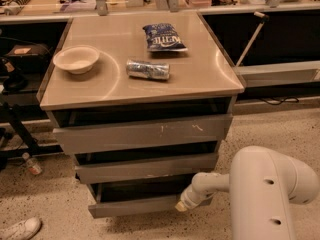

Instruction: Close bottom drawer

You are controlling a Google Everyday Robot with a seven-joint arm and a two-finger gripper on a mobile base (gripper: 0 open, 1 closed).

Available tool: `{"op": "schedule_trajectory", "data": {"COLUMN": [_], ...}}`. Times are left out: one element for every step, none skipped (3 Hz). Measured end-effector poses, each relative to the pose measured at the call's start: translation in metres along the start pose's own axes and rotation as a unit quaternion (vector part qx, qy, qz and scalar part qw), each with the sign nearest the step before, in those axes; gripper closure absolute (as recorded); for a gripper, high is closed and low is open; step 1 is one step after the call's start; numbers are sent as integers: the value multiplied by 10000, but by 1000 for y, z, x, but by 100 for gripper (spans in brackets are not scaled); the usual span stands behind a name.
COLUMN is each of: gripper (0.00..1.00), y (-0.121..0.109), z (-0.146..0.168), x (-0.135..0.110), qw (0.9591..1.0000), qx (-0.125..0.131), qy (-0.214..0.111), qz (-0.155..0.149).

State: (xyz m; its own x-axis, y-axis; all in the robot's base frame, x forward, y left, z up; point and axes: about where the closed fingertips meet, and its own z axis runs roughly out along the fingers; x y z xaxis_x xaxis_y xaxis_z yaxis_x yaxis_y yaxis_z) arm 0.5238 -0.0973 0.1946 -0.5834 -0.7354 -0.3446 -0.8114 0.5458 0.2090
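Observation:
The bottom drawer is the lowest and narrowest grey front of the cabinet, pulled out with its dark tray showing above the front. My gripper reaches in from the white arm at lower right and sits against the right end of the bottom drawer's front. The mid-width drawer front and the wide scratched top front above it also stand partly out.
On the cabinet top lie a white bowl, a crushed can and a blue chip bag. My white arm body fills the lower right. A shoe and a small bottle lie on the speckled floor at left.

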Motion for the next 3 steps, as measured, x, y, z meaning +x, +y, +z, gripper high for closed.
{"op": "schedule_trajectory", "data": {"gripper": [36, 11, 0], "y": [0, 0, 0], "z": [0, 0, 0], "x": [0, 0, 0], "qw": [10000, 10000, 10000], "qx": [0, 0, -1], "qy": [0, 0, 0], "qz": [0, 0, 0]}}
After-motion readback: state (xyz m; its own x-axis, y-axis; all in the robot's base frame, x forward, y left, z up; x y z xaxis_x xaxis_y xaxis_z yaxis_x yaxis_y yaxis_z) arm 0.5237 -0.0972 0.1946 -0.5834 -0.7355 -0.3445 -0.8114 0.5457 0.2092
